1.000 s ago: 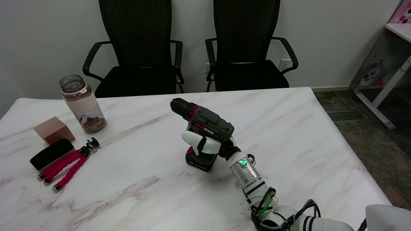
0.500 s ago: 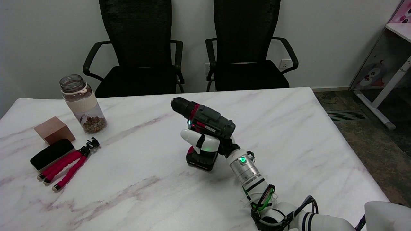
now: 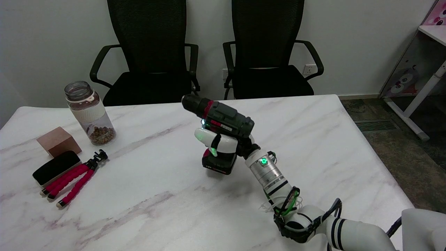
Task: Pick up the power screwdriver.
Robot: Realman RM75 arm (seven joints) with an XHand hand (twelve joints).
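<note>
The power screwdriver [image 3: 218, 120] sits at the middle of the frame, held off the white marble worktop [image 3: 313, 132] by the right hand [image 3: 223, 144]. It is a pistol-shaped cordless tool with a dark grey-green body, a black chuck pointing toward the upper left of the frame, and a red collar just behind the chuck. A red-and-white label strip runs along its lower flank, and a small light glows at the front beneath the chuck. Its handle drops down into a black battery block with red trim at the base [image 3: 219, 164], which hangs clear of the worktop with a soft shadow below it.

The hand's white fingers [image 3: 212, 138] are wrapped tightly around the handle just under the body, pinching it from the right side of the frame, with a green light showing on them. The silver wrist with its green lamp slopes down toward the lower right of the frame, where the white arm enters.

At the left of the frame stand a clear jar [image 3: 90, 113] with a beige band and brown contents, a wooden block [image 3: 58, 141], a black oblong case [image 3: 55, 167], and a small tripod [image 3: 75, 177] with pink legs. Two black office chairs [image 3: 150, 52] stand beyond the far edge
</note>
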